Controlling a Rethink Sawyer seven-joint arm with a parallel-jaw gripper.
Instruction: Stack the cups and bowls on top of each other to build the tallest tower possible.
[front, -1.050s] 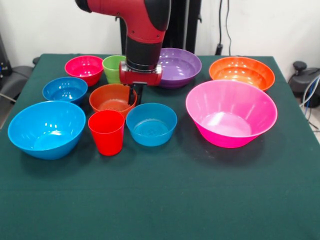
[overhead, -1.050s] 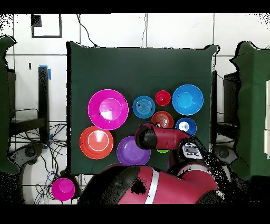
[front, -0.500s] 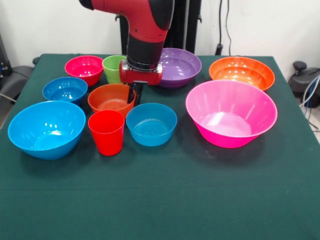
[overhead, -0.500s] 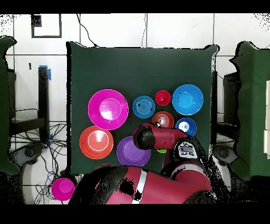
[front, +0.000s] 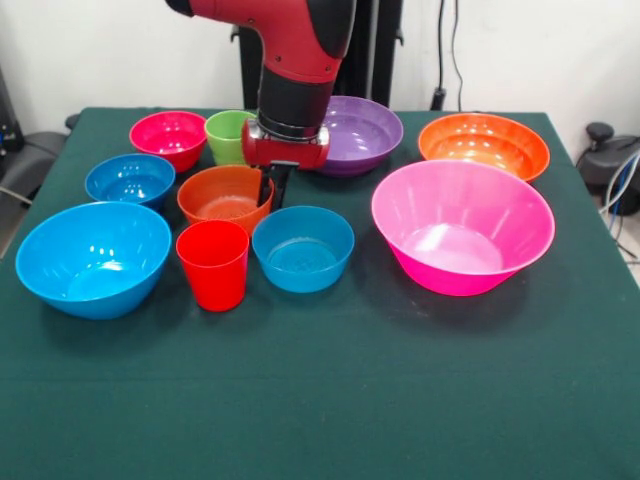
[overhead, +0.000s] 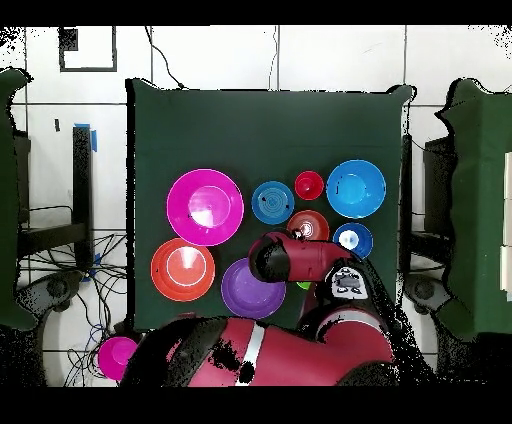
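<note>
Green table: end effector clamps small orange bowl rim; overhead arm hides this.

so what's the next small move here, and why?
Probably raise the gripper a little with the small orange bowl. It grips that bowl's right edge, and nothing is stacked yet.

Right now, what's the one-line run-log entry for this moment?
stage: grasping | gripper closed on rim of small orange bowl | tower: not started, every bowl and cup standing alone | red cup untouched
</note>
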